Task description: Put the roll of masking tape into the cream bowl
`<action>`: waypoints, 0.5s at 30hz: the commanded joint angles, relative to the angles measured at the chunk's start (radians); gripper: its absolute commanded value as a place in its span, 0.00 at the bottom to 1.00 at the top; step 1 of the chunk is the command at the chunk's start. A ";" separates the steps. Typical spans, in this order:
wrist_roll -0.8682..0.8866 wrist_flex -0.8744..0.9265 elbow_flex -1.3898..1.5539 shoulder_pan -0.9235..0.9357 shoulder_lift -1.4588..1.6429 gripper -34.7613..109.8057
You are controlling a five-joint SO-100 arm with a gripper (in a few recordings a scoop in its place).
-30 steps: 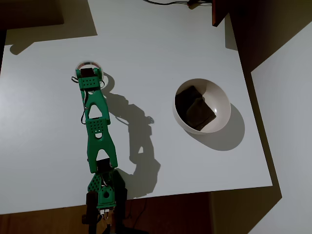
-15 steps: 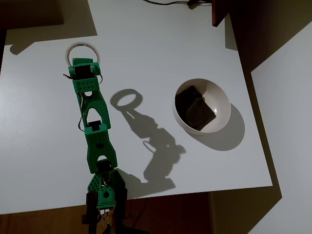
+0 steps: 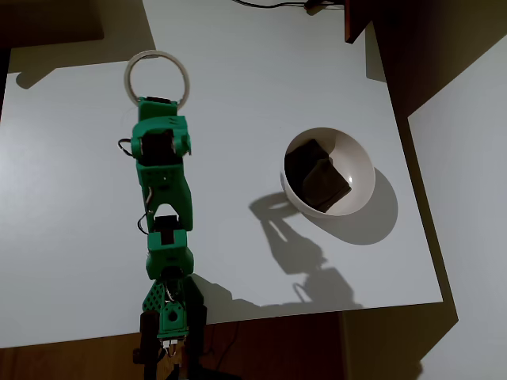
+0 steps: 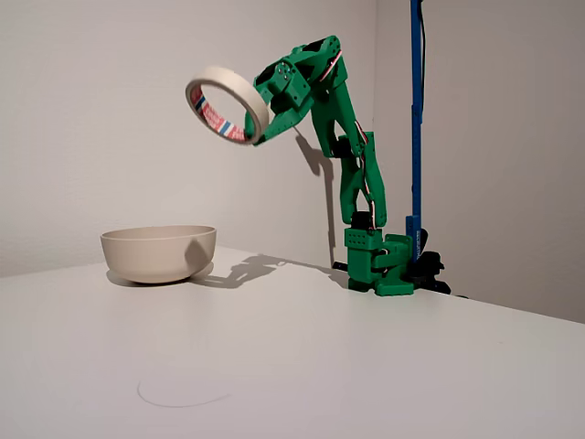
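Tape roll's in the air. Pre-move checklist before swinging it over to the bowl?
1. Grip: pincer shut on the roll of masking tape at its rim: ok.
2. Height: roll rides well above the cream bowl rim in the fixed view: ok.
3. Alignment: roll sits far left of the bowl in the overhead view: not ok.
4. Bowl space: dark brown lump takes up much of the inside: not ok.
5. Grip firmness: cannot tell.

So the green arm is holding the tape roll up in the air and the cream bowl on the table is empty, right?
Not quite: the cream bowl is not empty. The overhead view shows a dark brown lump inside it. The rest holds: the gripper holds the tape roll high above the table.
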 commanded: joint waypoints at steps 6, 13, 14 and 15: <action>-0.055 0.040 -0.067 0.279 0.161 0.18; -0.100 -0.025 -0.067 0.494 0.107 0.18; -0.104 -0.034 -0.067 0.525 0.095 0.18; -0.109 -0.043 -0.067 0.555 0.080 0.18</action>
